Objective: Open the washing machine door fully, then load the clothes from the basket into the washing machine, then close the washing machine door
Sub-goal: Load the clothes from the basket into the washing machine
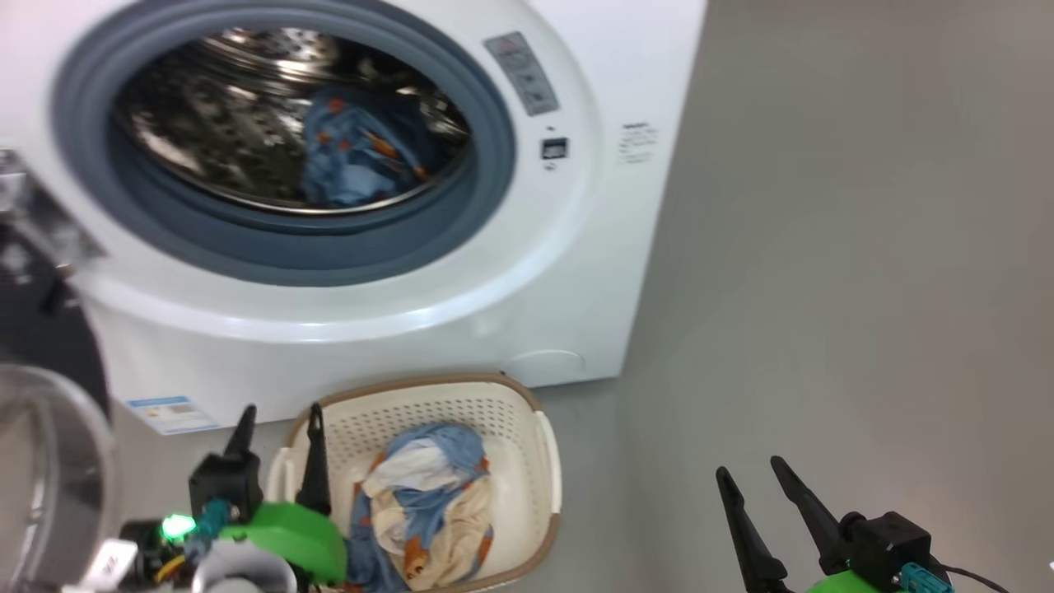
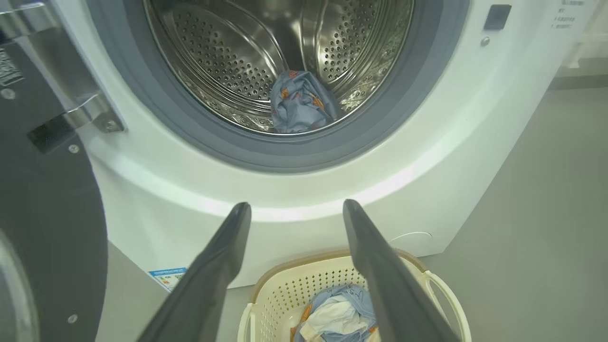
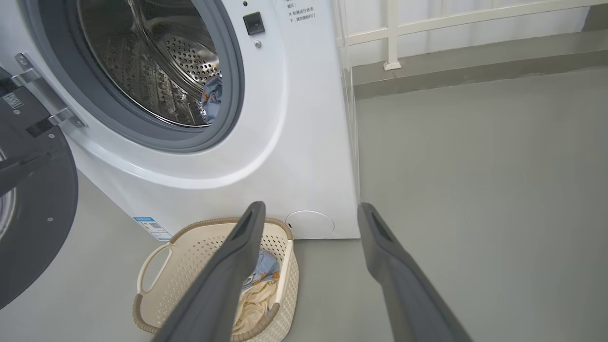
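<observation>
Now the soft blue clothes [image 1: 428,502], printed in orange with cream-white parts, lie as a small loose bundle in the cream-white perforated plastic basket [image 1: 527,395] with the brown woven-look rim. 1 more garment [image 1: 354,152] of the same blue fabric lies crumpled at the bottom of the perforated steel drum [image 1: 206,123].

The basket stands on the grey floor [image 1: 823,288], just in front of the big white front-loading washing machine [image 1: 527,272] and below its grey rubber gasket [image 1: 494,165]. The large round glossy black door [image 1: 49,329] with its bulging glass window hangs swung wide on the robot's left, well clear of the opening.

The left gripper [image 1: 282,416] hovers over the near left end of the basket, its 2 dark fingers spread with nothing between them. The right gripper [image 1: 751,471] is spread and empty too, over bare floor well apart from the basket on its right.

The door-opening step looks done and loading is the step in hand, roughly midway. The next move probably calls for lowering the left gripper into the basket, closing on a thick fold of the bundle and lifting it clear of the rim. It would then need carrying over the gasket lip and deep into the drum. Trailing cloth could snag on the rim or drape across the gasket, so a high lift seems wise. Closing the door comes last.
</observation>
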You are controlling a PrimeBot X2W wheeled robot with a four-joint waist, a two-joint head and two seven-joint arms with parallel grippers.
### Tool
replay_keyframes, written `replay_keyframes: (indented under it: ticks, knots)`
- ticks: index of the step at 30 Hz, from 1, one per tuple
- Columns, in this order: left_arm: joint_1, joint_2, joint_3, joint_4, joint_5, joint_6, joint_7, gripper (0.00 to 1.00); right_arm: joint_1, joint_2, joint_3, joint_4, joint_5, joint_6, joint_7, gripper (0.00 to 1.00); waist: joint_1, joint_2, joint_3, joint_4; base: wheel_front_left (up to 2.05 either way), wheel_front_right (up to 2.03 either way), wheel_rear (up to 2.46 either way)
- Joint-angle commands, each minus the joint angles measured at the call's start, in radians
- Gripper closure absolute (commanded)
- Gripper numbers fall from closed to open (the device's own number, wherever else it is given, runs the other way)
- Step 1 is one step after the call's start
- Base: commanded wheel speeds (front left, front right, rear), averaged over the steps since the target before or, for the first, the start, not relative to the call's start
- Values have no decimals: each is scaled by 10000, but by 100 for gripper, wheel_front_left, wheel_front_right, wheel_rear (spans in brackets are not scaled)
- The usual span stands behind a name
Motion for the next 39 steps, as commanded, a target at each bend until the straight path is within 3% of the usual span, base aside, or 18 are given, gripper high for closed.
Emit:
replay_keyframes:
  ticks: [1,15,39]
  knots:
    - [257,87,250,-600,24,168,-64,0,14,-66,181,-219,-129,62,-118,0,0,0,-791,928,0,0,0]
    - [2914,-63,790,-2892,-476,691,-64,0,547,-214,-134,-332,-274,62,-118,0,0,0,-1440,1527,0,0,0]
    - [3462,-84,1006,-3274,-658,668,-64,0,563,-308,-194,-424,-337,62,-118,0,0,0,-1435,1397,0,0,0]
